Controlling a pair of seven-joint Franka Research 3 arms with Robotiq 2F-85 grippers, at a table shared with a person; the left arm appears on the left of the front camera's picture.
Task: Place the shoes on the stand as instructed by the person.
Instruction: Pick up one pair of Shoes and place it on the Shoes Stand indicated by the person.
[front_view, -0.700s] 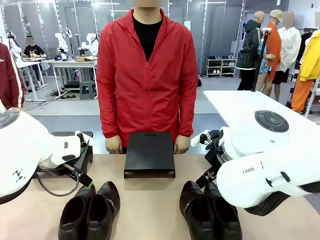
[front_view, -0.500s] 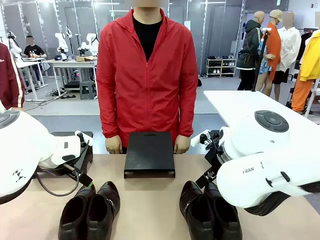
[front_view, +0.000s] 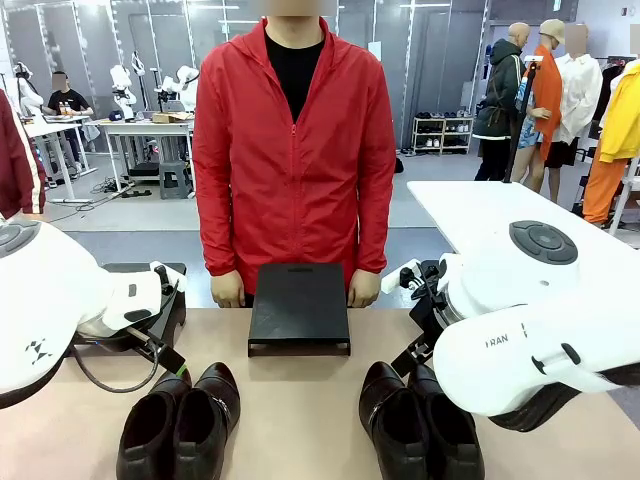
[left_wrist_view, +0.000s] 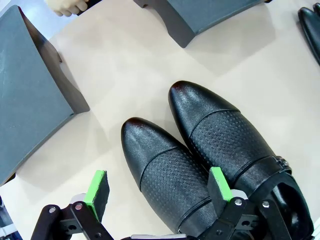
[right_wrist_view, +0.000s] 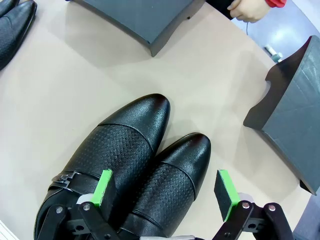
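Table (front_view: 300, 420) holds shoes (front_view: 180, 425) near the stand (front_view: 299, 300); my left gripper (left_wrist_view: 159, 175) and right gripper (right_wrist_view: 165, 176) hang spread above them.

Readable print: one fragment, front view.
Black letters "FRAN" stand on the white casing of the right arm (front_view: 520, 350), at about 4 o'clock in the frame. The left arm (front_view: 40, 310), at 8 o'clock, carries a small black dot emblem with no letters. Nothing else is legible.

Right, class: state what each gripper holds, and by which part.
Nothing is held: left gripper and right gripper hang open, each above glossy black leather shoes.
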